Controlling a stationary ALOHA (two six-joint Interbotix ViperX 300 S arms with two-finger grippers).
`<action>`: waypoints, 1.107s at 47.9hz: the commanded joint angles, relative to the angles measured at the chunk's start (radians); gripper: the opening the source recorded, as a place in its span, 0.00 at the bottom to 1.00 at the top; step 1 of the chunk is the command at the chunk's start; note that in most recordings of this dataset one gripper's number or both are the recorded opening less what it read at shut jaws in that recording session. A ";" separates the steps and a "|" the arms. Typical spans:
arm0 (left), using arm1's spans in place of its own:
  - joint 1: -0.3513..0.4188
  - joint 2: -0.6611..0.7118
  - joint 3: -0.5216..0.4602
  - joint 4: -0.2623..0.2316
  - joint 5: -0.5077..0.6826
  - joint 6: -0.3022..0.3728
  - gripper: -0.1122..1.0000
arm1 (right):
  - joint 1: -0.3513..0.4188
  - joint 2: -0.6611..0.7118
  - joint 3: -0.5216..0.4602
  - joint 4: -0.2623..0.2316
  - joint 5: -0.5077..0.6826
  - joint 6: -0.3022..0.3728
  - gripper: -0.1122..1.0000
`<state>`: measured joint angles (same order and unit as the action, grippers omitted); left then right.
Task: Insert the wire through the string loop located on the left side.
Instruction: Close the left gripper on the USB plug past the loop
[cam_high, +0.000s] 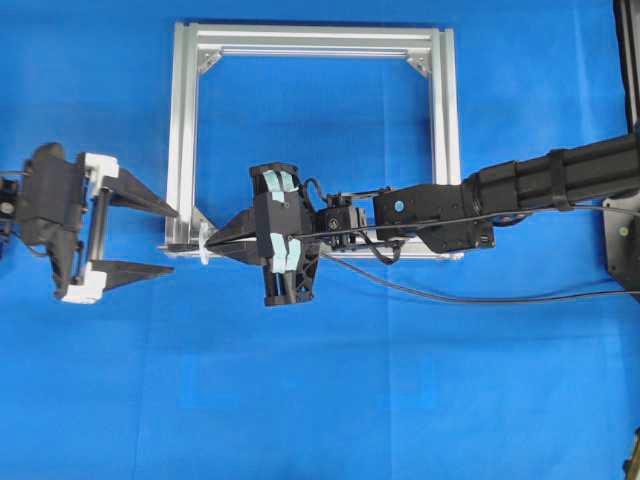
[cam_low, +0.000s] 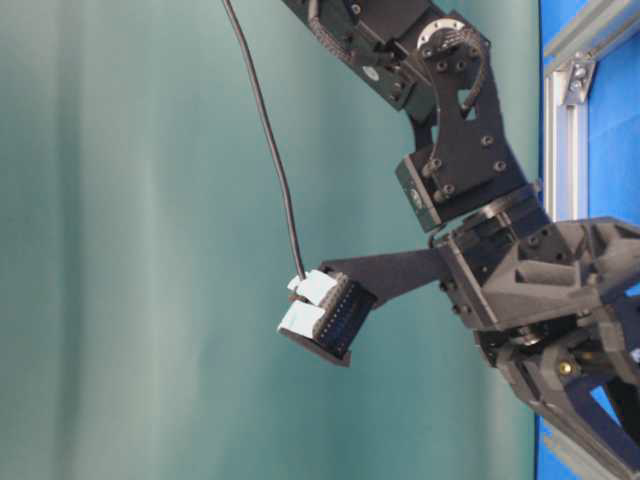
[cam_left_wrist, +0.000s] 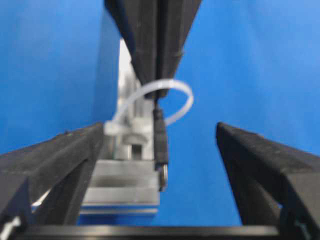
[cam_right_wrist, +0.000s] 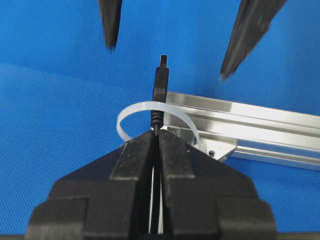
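At the far left of the overhead view the left gripper (cam_high: 170, 240) hovers over bare blue bench (cam_high: 300, 400), its two fingers spread wide and pointing right, their tips just short of the frame's lower-left corner. A clear gap lies between those fingers; in the left wrist view the plug end of the wire (cam_left_wrist: 161, 145) points into that gap without touching either one.

Next comes the silver aluminium frame (cam_high: 182, 130), an open square lying flat. At its lower-left corner the string loop (cam_right_wrist: 150, 112) stands out from the rail as a thin white arc. The plug tip has passed through the arc and sticks out beyond it on the left gripper's side.

Right of the loop, the right gripper (cam_high: 212, 240) is pressed together, pinching the wire just behind the plug, with its tips right at the loop. The right arm (cam_high: 500, 195) stretches across the frame's bottom rail from the right edge, and the rest of the wire trails back along it.

Blue cloth covers the bench on every side.
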<state>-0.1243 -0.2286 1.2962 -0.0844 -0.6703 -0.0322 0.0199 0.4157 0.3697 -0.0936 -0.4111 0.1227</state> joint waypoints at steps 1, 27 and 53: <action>-0.002 0.054 -0.034 0.003 -0.005 0.000 0.89 | 0.000 -0.018 -0.017 0.000 -0.005 0.000 0.11; -0.002 0.114 -0.064 0.003 -0.011 0.003 0.89 | -0.002 -0.018 -0.017 -0.002 -0.002 0.000 0.11; -0.002 0.114 -0.064 0.003 -0.011 0.003 0.89 | -0.002 -0.018 -0.017 -0.002 -0.003 0.000 0.11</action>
<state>-0.1243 -0.1089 1.2410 -0.0828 -0.6719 -0.0307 0.0199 0.4157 0.3697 -0.0936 -0.4096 0.1227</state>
